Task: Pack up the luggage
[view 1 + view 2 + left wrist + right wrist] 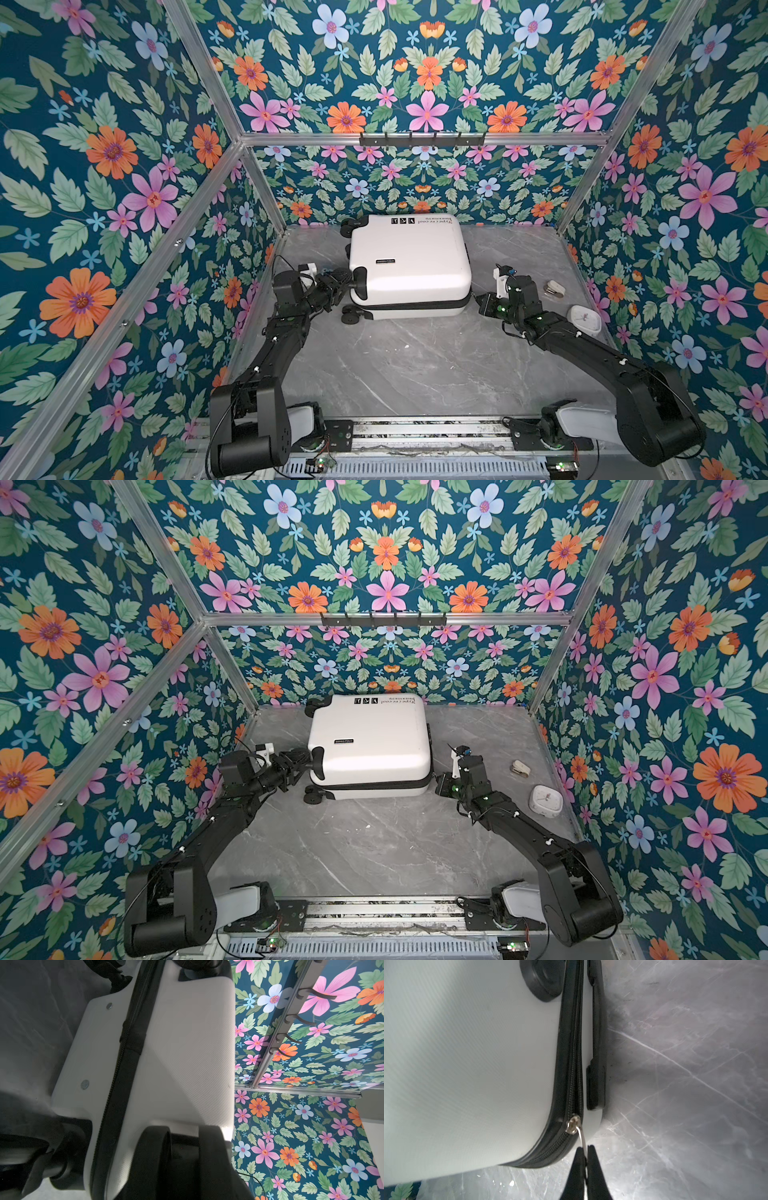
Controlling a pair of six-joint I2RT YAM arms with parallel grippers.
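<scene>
Our right jaws clamp the zip pull [582, 1136] at the luggage [409, 266] corner; tugged askew, it could slip free. We cannot tell whether our left jaws grip anything.

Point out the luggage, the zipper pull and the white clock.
luggage [409, 266]: in a top view, centre of white shell
zipper pull [581, 1136]: right wrist view, thin metal tab
white clock [545, 798]: in a top view, its face

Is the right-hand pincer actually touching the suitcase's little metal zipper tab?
Touching. The right wrist view shows the fingers of the right gripper pinched shut on the zipper pull of the luggage, the metal tab running between them.
</scene>
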